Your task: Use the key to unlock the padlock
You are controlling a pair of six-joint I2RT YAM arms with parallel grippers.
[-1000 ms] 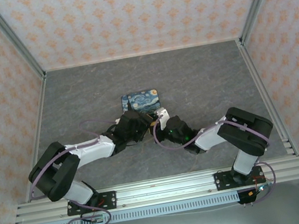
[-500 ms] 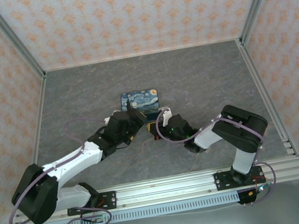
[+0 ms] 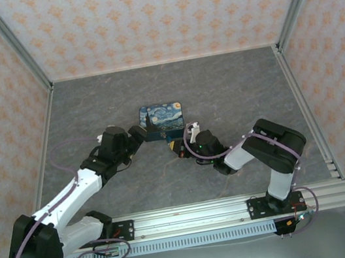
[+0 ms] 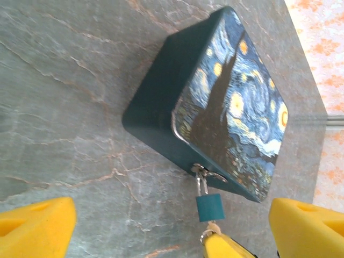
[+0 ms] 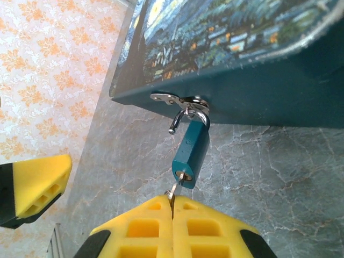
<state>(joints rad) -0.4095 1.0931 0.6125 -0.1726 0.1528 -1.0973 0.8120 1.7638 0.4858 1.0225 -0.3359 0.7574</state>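
Padlock: the teal padlock (image 5: 191,152) hangs by its shackle (image 5: 189,117) from the hasp (image 5: 174,99) on the side wall of the starry-night tin (image 4: 215,107). From above, it sits at about 5 o'clock of the tin, near the middle of the counter (image 3: 231,86).
Shackle: one leg goes into the body and the other end looks free of it, so the lock appears sprung, though it is not yet off the hasp.
Key: the key (image 5: 177,185) is seated in the keyhole at the bottom of the body.
Right hand: the right hand (image 5: 172,207) has its yellow fingers pressed together on the key's bow, directly at 6 o'clock of the padlock in its own wrist view.
Left hand: the left hand (image 3: 137,133) is spread wide and holds nothing. It is at about 8 o'clock of the tin, just beside it and not touching.
Risk, tin: nothing braces the tin, so a pull or twist on the key would likely drag or swing it across the counter instead of working the lock.
Risk, key: the pinch covers only a thin bow, so a sideways load could make it slip or pull the key out.
Risk, shackle: the hooked leg could catch in the hasp if it is lifted at an angle.
Risk, hands: the two hands are close together, so a reach by the left one could knock the padlock or the right fingers.
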